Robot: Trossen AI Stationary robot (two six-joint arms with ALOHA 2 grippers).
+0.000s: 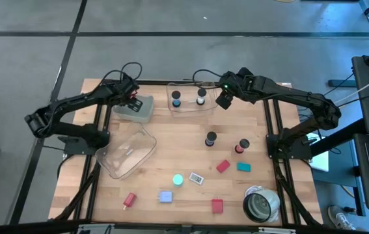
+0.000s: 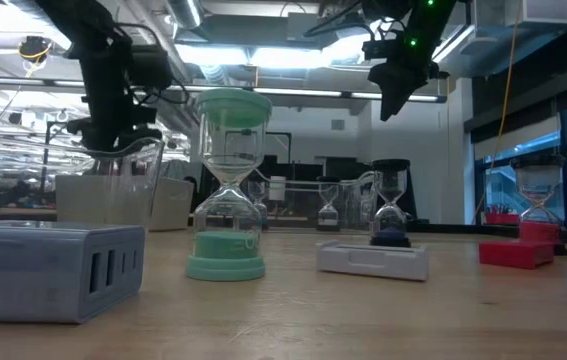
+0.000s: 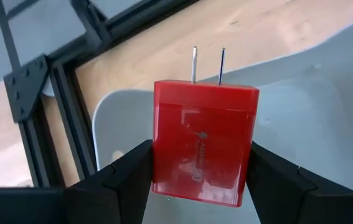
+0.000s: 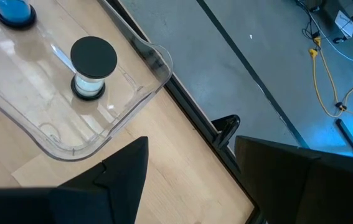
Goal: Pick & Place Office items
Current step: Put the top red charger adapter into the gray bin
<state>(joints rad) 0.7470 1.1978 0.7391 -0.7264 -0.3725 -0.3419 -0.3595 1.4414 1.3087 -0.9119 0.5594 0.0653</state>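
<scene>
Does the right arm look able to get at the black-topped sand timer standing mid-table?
Probably yes: the right end effector is open and empty, and the sand timer stands clear on that arm's side.

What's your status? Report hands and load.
Left hand shut on red two-prong plug block, over grey open bin. Right hand open, empty, beside clear plastic tray. Nothing blocking.

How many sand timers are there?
5: blue timer and white timer in the clear plastic bin; black-topped timer, red timer, mint-green timer on the wooden table. None seems hidden.
</scene>
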